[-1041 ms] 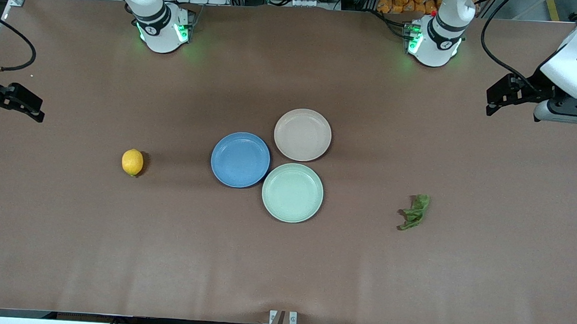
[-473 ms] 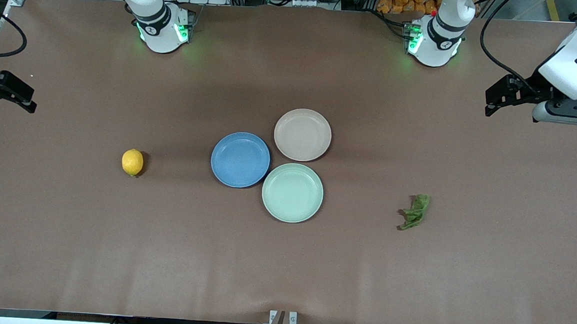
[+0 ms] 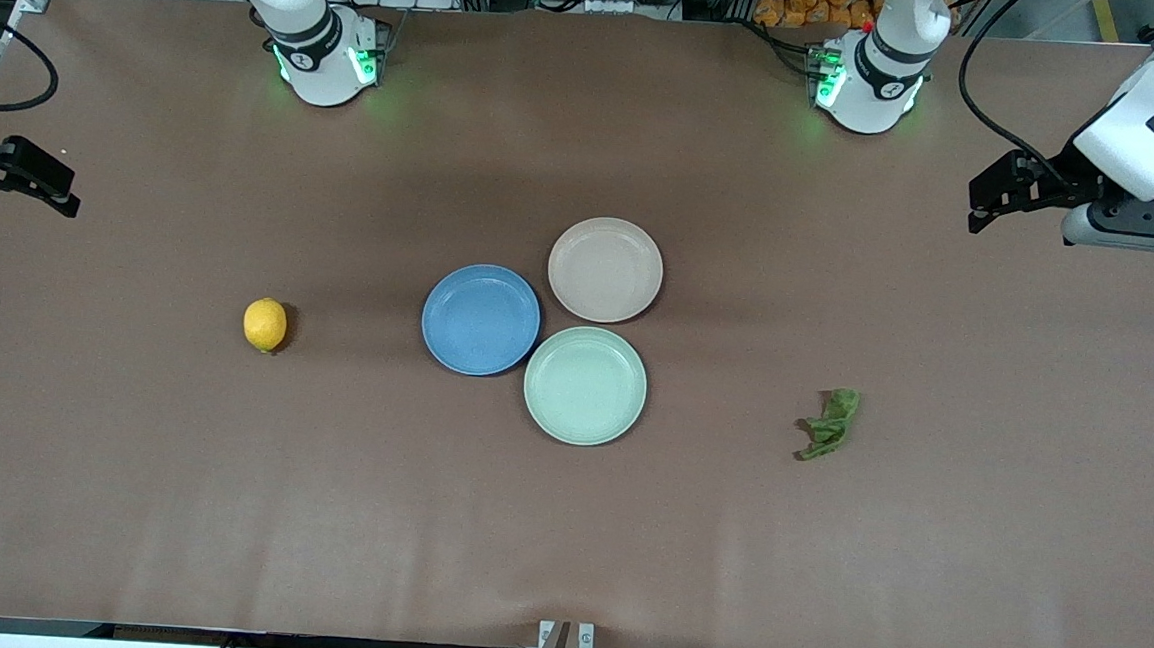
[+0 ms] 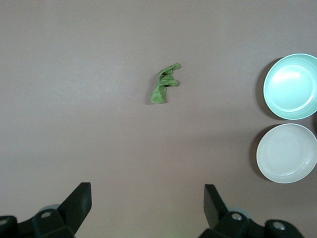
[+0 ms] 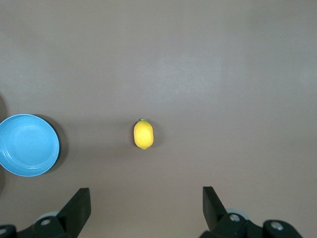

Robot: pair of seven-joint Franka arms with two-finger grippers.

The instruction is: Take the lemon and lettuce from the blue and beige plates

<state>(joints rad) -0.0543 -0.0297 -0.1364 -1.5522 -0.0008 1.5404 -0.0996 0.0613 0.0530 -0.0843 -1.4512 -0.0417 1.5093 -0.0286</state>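
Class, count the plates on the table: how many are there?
3, clustered mid-table: round beige plate nearest the robot bases, round blue plate toward the right arm's end, round pale green plate nearest the camera.

Front view: high camera facing the robots' bases, taking in the whole table [image 3: 564, 544] edge to edge.
Left wrist view: looks straight down from well above the table's left-arm end; shares the lettuce [image 4: 164, 83], beige plate [image 4: 287, 153] and green plate [image 4: 291, 86] with the front view.
Right wrist view: same downward stance over the right-arm end; shares the lemon [image 5: 143, 134] and blue plate [image 5: 27, 145].
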